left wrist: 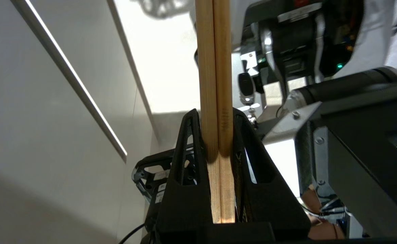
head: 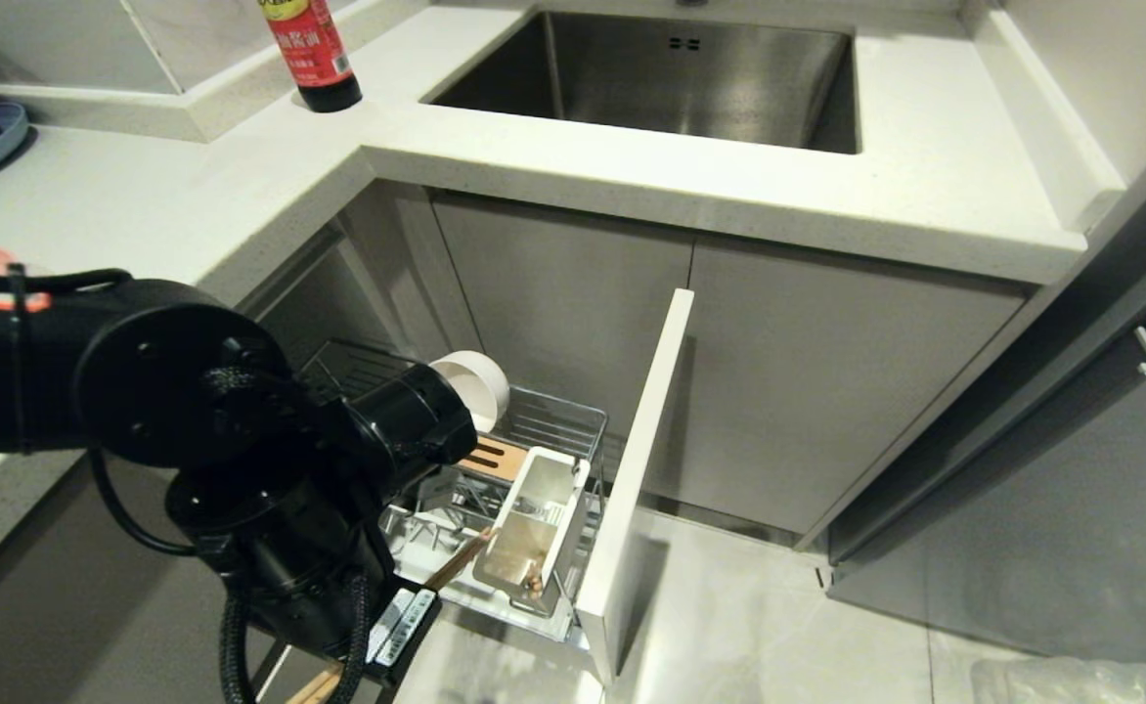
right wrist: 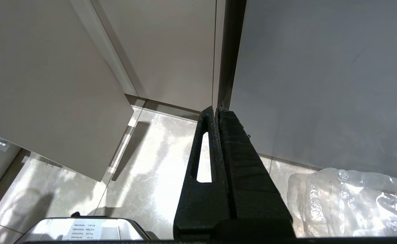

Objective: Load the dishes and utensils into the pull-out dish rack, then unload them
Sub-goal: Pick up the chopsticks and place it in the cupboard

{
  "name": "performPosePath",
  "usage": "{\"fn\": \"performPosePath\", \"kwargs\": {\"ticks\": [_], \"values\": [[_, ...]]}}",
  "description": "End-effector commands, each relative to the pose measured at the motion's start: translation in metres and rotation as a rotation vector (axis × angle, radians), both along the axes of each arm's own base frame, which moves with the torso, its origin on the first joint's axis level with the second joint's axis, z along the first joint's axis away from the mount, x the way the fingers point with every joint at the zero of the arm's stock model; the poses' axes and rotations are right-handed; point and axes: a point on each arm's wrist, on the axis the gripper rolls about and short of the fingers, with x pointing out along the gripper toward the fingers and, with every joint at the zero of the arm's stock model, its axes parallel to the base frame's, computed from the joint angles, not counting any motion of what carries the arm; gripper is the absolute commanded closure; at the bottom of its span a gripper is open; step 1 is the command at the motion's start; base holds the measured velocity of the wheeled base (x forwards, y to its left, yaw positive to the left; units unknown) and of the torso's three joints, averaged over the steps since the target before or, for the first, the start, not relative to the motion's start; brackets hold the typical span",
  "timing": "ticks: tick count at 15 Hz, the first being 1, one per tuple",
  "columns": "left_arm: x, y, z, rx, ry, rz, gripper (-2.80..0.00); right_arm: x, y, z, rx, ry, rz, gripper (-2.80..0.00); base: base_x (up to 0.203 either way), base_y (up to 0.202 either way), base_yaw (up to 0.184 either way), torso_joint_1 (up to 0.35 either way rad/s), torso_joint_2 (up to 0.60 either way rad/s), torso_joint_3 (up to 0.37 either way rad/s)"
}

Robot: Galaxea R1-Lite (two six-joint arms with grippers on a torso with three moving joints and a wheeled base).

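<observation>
Wooden chopsticks [left wrist: 216, 84], pinched side by side in the left gripper [left wrist: 217, 135] over the pull-out dish rack [head: 553, 430], want a steady, aligned descent into the white caddy [head: 534, 528], while the right gripper [right wrist: 216, 113] hangs closed, holding nothing.

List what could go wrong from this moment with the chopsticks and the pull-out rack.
1. The left gripper pinches the chopsticks side by side partway along. The free lengths could twist or slide out.
2. In the head view their tips lie beside the white utensil caddy. They might catch its wall or the wire basket.
3. The left arm hides much of the rack, so the bowl standing behind it could get knocked.
</observation>
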Motion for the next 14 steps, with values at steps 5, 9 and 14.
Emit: {"fn": "performPosePath", "kwargs": {"ticks": [5, 9, 14], "values": [[0.022, -0.008, -0.023, 0.024, 0.032, 0.007, 0.0, 0.0, 0.0, 0.0, 0.0, 0.001, 0.001, 0.0, 0.0, 0.0, 0.0, 0.0, 0.0, 0.0], [0.012, -0.006, -0.009, -0.007, -0.006, -0.008, 0.0, 0.0, 0.0, 0.0, 0.0, 0.0, 0.001, 0.0, 0.0, 0.0, 0.0, 0.0, 0.0, 0.0], [-0.002, -0.001, 0.005, -0.03, -0.043, -0.025, 0.0, 0.0, 0.0, 0.0, 0.0, 0.0, 0.001, 0.0, 0.0, 0.0, 0.0, 0.0, 0.0, 0.0]]}}
